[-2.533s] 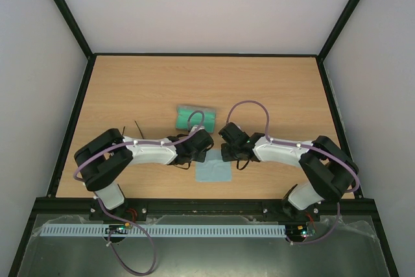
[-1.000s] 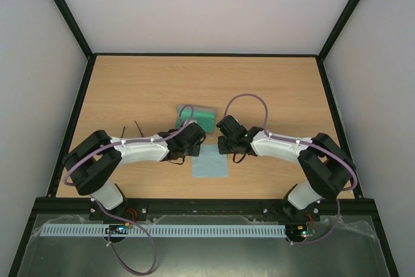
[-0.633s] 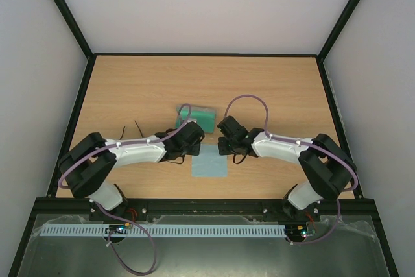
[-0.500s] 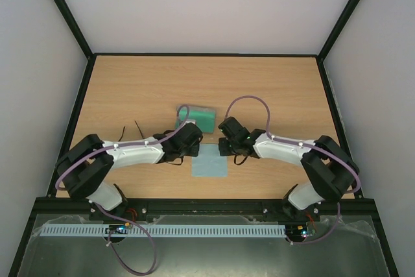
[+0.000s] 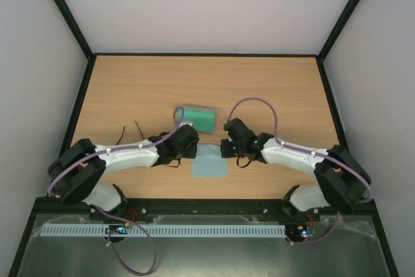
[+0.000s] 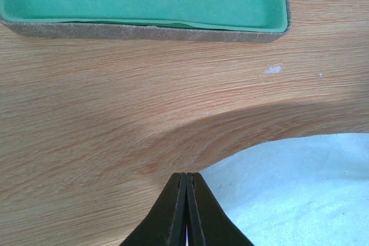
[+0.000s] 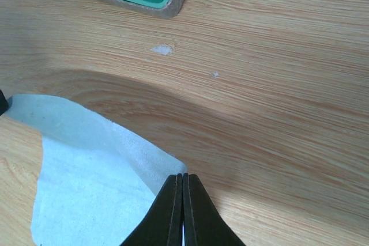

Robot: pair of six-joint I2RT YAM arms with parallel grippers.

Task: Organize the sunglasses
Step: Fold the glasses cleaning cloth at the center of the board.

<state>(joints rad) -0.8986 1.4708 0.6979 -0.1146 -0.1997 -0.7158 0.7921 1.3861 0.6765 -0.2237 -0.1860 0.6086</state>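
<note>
**The sunglasses (image 5: 139, 128) sit apart from the cloth (image 5: 211, 165)**

Only two thin arms show, pointing to 12 o'clock. The lenses hide under the left arm (image 5: 126, 155), at 9 o'clock from the left fingers (image 6: 185, 180). These and the right fingers (image 7: 182, 181) are closed, each pinching a far cloth corner.

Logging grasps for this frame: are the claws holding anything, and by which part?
The cloth: the left claw pinches its far left corner, the right claw its far right corner.
</note>
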